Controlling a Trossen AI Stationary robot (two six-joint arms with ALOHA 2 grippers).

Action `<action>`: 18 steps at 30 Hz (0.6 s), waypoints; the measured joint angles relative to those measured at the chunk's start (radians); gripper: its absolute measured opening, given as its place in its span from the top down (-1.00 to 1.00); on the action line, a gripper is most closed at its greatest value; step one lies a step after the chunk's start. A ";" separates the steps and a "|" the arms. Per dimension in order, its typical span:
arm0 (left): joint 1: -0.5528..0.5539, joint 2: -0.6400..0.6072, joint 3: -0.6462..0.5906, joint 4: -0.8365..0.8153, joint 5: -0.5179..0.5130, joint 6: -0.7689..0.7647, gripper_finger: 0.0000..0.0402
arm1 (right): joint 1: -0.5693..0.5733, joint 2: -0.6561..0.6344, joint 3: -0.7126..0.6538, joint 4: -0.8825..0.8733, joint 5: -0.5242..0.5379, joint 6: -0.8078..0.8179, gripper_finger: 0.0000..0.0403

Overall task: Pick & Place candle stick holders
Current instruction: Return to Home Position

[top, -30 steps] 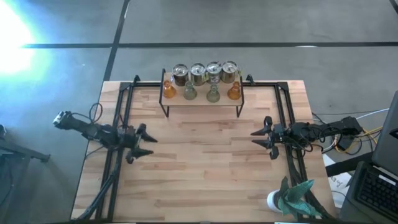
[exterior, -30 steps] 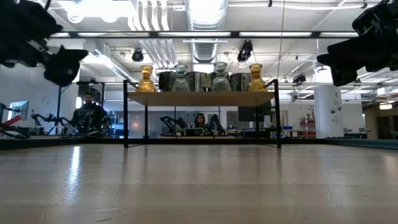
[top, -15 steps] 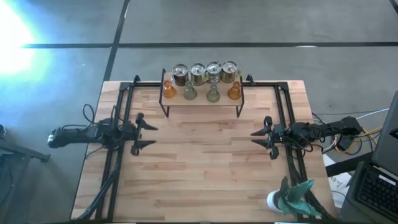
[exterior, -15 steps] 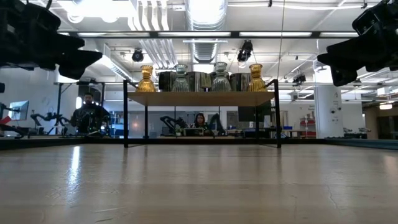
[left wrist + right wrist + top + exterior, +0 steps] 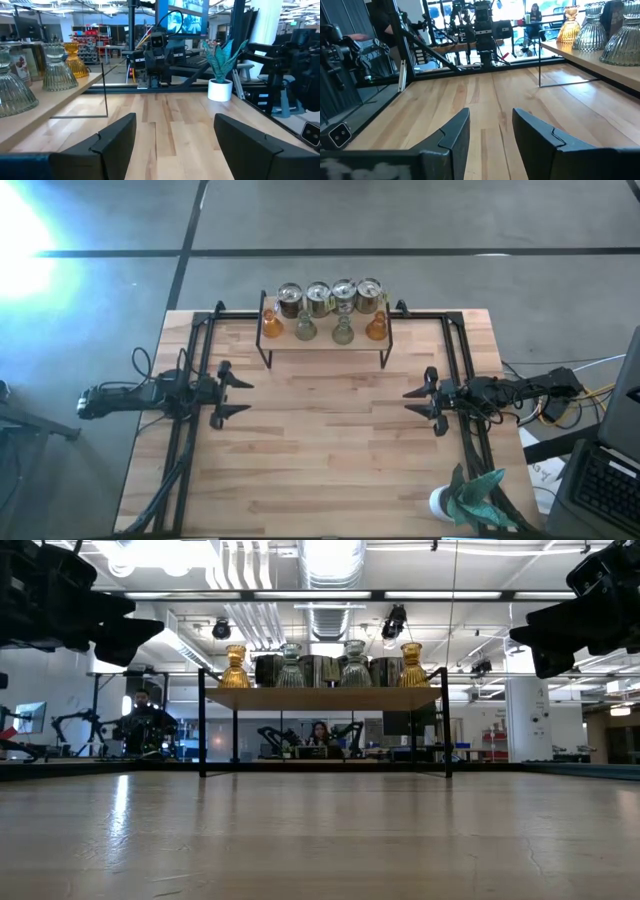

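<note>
**Swung straight, all shelved**

Since a second ago the left gripper [image 5: 242, 397] turned to point straight across the table [image 5: 330, 470], fingers apart, empty. The right gripper [image 5: 409, 402] faces it, also spread. All eight candle stick holders [image 5: 325, 310] stand on the shelf [image 5: 325, 341].

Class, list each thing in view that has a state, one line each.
left end effector, open, empty, above the table's left side.
right end effector, open, empty, above the table's right side.
silvery holders, four upright, back row of the shelf.
amber glass holders, upright at the front row's ends.
green glass holders, upright between the amber ones.
white pot, upright at the table's right corner opposite the shelf.
</note>
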 joint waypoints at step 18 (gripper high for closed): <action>0.000 0.014 0.000 0.009 -0.005 0.000 -0.36 | 0.000 -0.001 0.000 0.000 0.000 0.000 0.41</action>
